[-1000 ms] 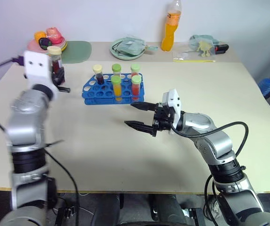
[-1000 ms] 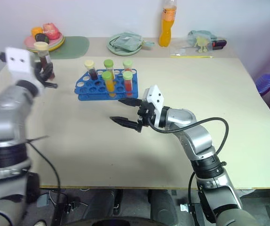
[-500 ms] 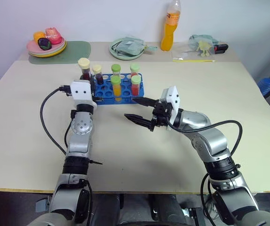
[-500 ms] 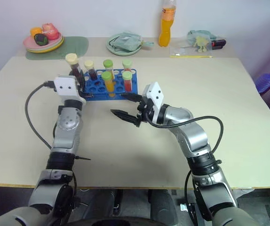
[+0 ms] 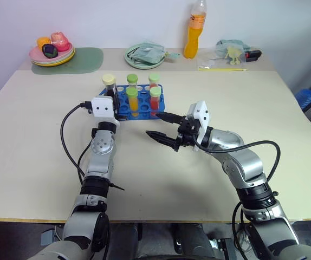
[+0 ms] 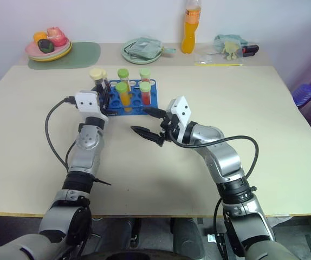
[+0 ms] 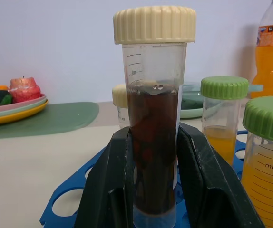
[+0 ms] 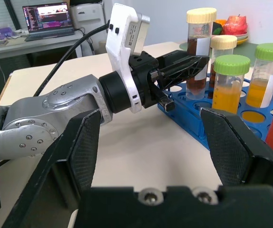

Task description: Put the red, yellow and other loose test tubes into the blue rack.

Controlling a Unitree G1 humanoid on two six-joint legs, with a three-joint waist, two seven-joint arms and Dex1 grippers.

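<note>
The left gripper (image 7: 155, 190) is clenched on the brown tube (image 7: 154, 142), upright at the blue rack's (image 5: 124, 108) left edge. The right gripper (image 5: 162, 127) gapes empty just before the rack's front edge, bare table (image 5: 209, 86) stretching beyond.

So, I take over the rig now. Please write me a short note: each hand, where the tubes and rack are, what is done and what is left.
Left hand: shut on the dark brown test tube with cream cap, held upright over the near-left corner of the blue rack.
Right hand: open, holds nothing, hovers beside the rack's right front.
Done: five capped tubes stand in the rack, among them a yellow-orange tube and a red tube.
Left: lower the brown tube into a free hole and let go. I see no loose tubes on the table.
</note>
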